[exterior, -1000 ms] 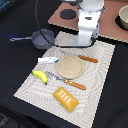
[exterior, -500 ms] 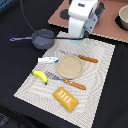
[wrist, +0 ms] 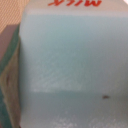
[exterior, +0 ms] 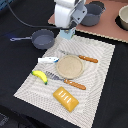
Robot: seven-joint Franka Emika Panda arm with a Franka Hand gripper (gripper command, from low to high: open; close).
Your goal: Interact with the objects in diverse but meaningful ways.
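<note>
My gripper [exterior: 68, 29] hangs over the far edge of the striped mat [exterior: 102, 85], and the pale blue carton [exterior: 67, 34] sits directly under it, apparently clamped. That carton [wrist: 70, 70] fills the wrist view, with red lettering along one edge; the fingers are hidden there. A grey blue-handled saucepan [exterior: 42, 38] stands toward the exterior view's left of the carton. On the mat lie a white-and-blue tube [exterior: 48, 60], a yellow banana [exterior: 39, 76] and a yellow-orange slab [exterior: 66, 98].
A tan round plate [exterior: 69, 66] lies mid-mat between an orange-handled knife [exterior: 82, 58] and fork [exterior: 67, 81]. A large grey pot [exterior: 93, 13] and a bowl [exterior: 123, 17] stand on the pinkish board [exterior: 107, 31] behind the mat.
The arm has shifted toward the exterior view's left along the mat's far edge, and the carton has travelled with it. The other items have not moved.
</note>
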